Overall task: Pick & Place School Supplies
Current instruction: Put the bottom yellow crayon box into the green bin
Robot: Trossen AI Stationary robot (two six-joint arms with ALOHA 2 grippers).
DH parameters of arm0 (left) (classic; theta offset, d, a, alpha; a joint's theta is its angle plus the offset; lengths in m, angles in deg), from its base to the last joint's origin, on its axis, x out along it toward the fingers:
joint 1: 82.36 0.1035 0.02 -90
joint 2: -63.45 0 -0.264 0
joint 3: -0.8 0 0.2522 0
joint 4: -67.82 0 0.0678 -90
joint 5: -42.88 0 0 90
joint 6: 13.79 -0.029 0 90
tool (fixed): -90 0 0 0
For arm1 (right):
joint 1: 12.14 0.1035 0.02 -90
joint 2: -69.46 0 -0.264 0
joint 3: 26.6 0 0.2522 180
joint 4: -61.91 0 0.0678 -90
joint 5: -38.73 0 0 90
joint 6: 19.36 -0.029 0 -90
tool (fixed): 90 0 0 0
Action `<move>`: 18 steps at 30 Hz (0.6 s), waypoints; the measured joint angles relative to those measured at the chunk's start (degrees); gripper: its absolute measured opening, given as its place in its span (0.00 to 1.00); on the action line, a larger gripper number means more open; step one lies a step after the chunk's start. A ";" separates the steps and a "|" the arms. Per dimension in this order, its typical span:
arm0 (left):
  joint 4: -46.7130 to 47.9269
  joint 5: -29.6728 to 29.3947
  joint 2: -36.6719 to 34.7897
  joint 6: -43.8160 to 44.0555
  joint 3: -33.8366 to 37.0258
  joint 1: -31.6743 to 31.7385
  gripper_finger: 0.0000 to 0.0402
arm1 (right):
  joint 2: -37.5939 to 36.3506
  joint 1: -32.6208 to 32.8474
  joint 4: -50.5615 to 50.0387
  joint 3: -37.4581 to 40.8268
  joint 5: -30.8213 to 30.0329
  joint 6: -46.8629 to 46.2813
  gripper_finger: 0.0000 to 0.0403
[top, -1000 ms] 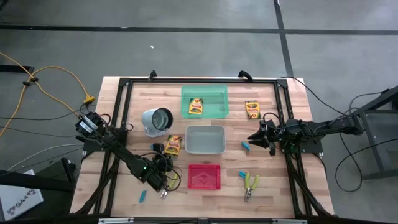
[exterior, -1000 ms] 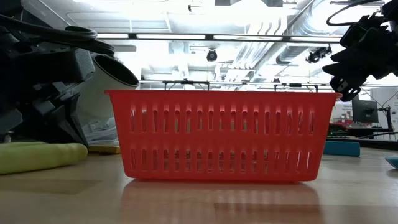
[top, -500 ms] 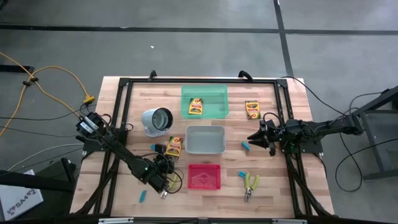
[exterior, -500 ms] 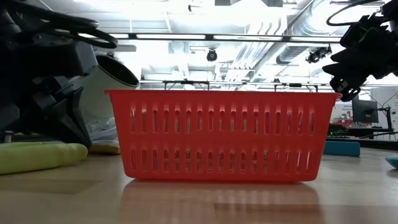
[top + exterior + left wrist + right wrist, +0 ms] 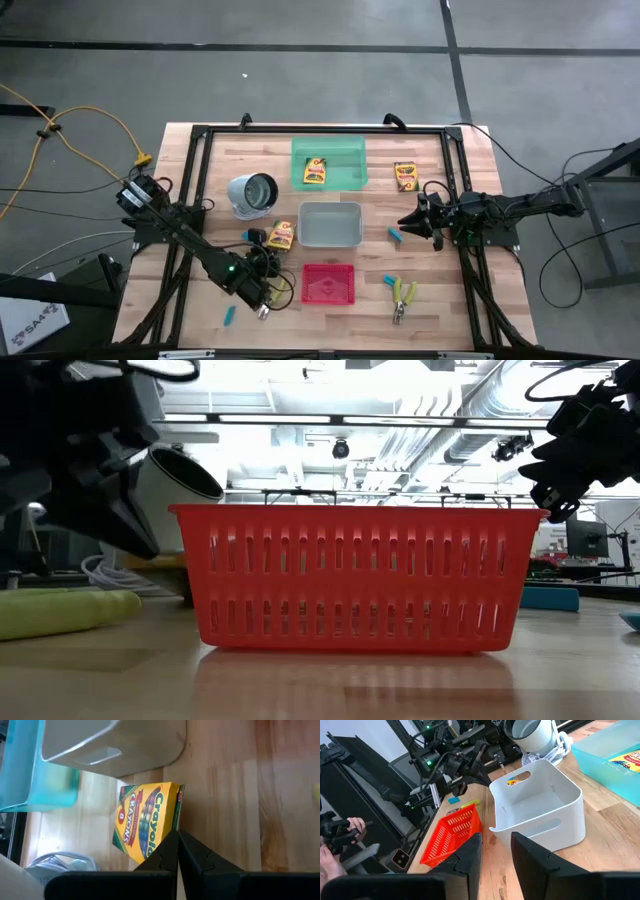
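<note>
A yellow-orange crayon box (image 5: 147, 820) hangs at the tips of my left gripper (image 5: 177, 840), which is shut on it just left of the grey tray (image 5: 330, 225). In the high view this box (image 5: 281, 233) is beside my left gripper (image 5: 262, 238). A second crayon box (image 5: 315, 170) lies in the green tray (image 5: 330, 150), and a third (image 5: 405, 177) lies on the table. Pliers (image 5: 403, 297) and light-blue pieces (image 5: 396, 235) rest on the wood. My right gripper (image 5: 495, 850) waits open at the table's right side with nothing between its fingers. My left gripper pinches the crayon box by its thin side edge near a corner (image 5: 176, 822), only at the fingertips. The fingers slant downward at it from the table's near left. The box sits tilted in front of the fingers, printed face showing, off the wood.
The red tray (image 5: 328, 284) stands near the front edge, close to my left arm. A white cylinder (image 5: 252, 195) lies on its side at the left. Another pair of pliers (image 5: 265, 308) and a blue piece (image 5: 229, 315) lie by my left arm. A black frame borders the table.
My left gripper has risen, staying shut, and the crayon box has come up off the table with it; in the low view the orange box is gone from the wood beside the red tray.
</note>
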 joint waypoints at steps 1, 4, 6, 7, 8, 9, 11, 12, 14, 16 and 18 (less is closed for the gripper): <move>0.25 -0.07 -0.50 0.02 -0.04 0.00 0.00 | 0.00 -0.01 -0.01 -0.01 0.01 0.00 0.24; 1.43 -0.08 -2.18 0.56 -0.05 -0.02 0.00 | -0.02 0.00 0.01 0.01 0.02 -0.02 0.24; 2.01 -0.11 -3.38 0.87 -0.05 -0.02 0.00 | 0.00 0.00 0.00 0.00 0.00 -0.02 0.24; 2.31 -0.07 -3.86 0.87 -0.05 -0.02 0.00 | -0.01 -0.02 0.01 0.00 0.00 -0.01 0.24; 2.55 -0.07 -4.39 0.87 -0.05 -0.02 0.00 | -0.02 -0.01 0.01 0.00 0.00 -0.01 0.24; 2.77 -0.09 -4.85 0.87 -0.05 -0.02 0.00 | -0.02 -0.02 -0.01 0.01 0.02 -0.02 0.24; 3.17 -0.07 -5.82 0.86 -0.05 -0.02 0.00 | -0.01 -0.01 0.01 -0.01 0.00 -0.02 0.24; 3.35 -0.04 -6.32 0.87 -0.05 -0.02 0.00 | -0.02 0.00 0.02 0.00 0.00 -0.01 0.24; 3.63 -0.03 -7.37 0.87 -0.05 -0.02 0.00 | 0.00 -0.02 0.00 -0.02 0.02 -0.01 0.24; 4.19 -0.02 -8.43 0.87 -0.05 -0.02 0.00 | -0.02 -0.02 -0.01 -0.02 0.00 -0.02 0.24; 4.72 0.18 -9.59 0.87 -0.05 -0.02 0.00 | 0.00 -0.02 -0.01 0.01 0.02 0.00 0.24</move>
